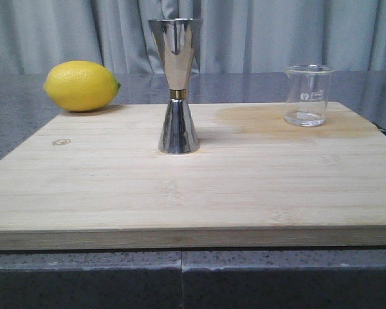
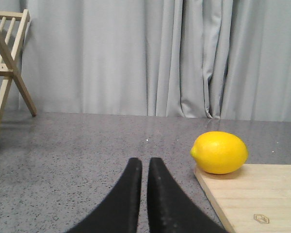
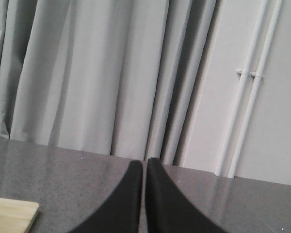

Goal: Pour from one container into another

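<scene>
In the front view, a steel jigger (image 1: 174,84) was seen upright at the centre of a wooden board (image 1: 193,193), with a glass beaker (image 1: 307,94) at 2 o'clock from it, a little clear liquid in its bottom, and a lemon (image 1: 81,85) at 10 o'clock. Whether pouring lay ahead or behind could not be settled.

In the left wrist view, the left claw (image 2: 143,167) was shown closed on nothing, low over the worktop (image 2: 87,155).

In the right wrist view, the right claw (image 3: 144,167) was likewise closed and empty.

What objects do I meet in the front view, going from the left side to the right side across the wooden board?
lemon → metal jigger → glass beaker
</scene>
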### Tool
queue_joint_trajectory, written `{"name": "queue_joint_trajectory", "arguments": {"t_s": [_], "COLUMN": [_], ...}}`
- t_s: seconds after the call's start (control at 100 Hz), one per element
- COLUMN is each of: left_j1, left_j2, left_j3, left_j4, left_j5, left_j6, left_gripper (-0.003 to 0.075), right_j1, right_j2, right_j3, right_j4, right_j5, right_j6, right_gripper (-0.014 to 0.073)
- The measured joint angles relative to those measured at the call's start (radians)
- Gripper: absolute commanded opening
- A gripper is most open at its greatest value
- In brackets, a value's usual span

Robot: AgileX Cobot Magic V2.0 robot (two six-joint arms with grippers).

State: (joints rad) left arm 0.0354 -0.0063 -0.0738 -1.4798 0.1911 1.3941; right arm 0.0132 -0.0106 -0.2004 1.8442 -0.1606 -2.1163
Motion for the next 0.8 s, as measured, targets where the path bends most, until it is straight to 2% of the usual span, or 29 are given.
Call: {"name": "queue_joint_trajectory", "arguments": {"t_s": [0.49,0.8], "left_j1": [0.000,0.000], "left_j2": [0.000,0.000], "left_j3": [0.025,0.025], "left_j4": [0.006,0.002], "left_j5": [-0.039,-0.041], "left_j6": [0.000,0.000], "left_gripper": [-0.0018,-0.0019], "right_j1": [0.000,0.000], "right_j2": [0.000,0.000], "right_j3": [0.039,0.039], "right_j4": [0.000,-0.002], "right_j5": [0.003,0.174], "right_j6": [0.003,0.003], "right_gripper": [-0.0072,-0.0072]}}
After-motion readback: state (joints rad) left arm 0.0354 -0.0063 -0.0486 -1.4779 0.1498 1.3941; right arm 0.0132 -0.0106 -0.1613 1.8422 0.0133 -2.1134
